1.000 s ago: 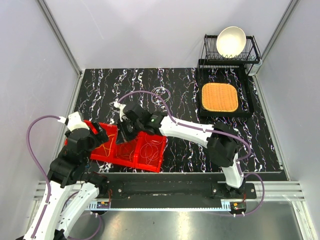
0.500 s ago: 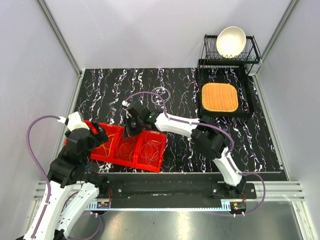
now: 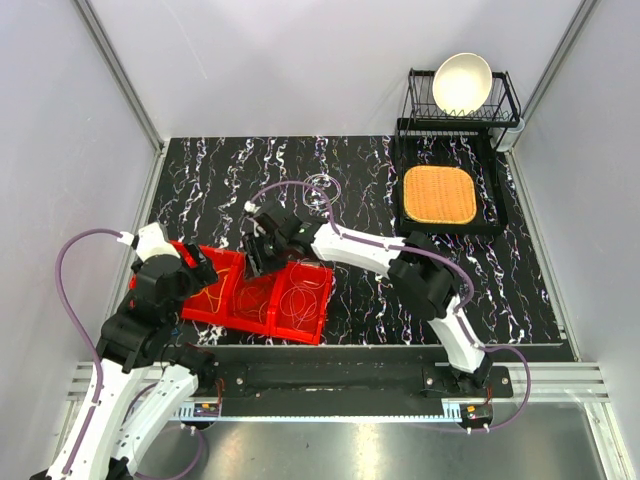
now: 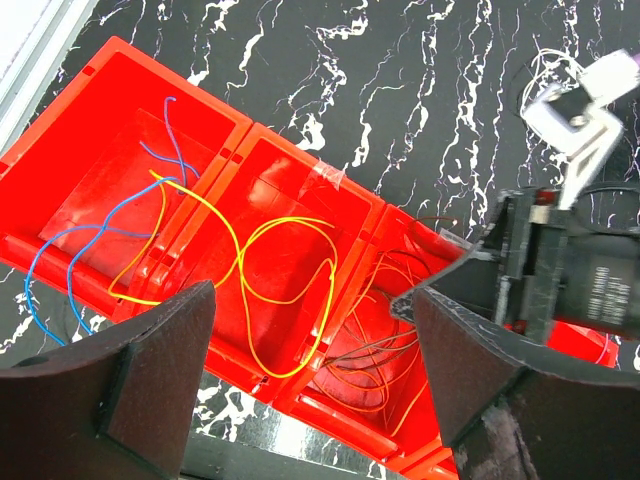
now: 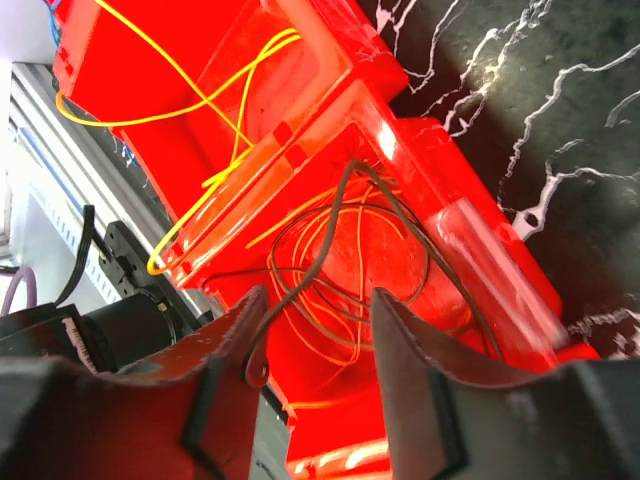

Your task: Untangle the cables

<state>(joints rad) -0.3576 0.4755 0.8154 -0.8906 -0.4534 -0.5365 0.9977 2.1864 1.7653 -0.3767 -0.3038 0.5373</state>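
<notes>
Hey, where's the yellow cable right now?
In the left wrist view, the yellow cable lies in the red tray, draped over the divider between the leftmost and middle compartments.

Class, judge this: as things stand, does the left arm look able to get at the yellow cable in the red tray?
Probably yes. The left pincer hangs open right above the yellow cable, with nothing between them; the right pincer sits over the neighbouring compartment.
</notes>
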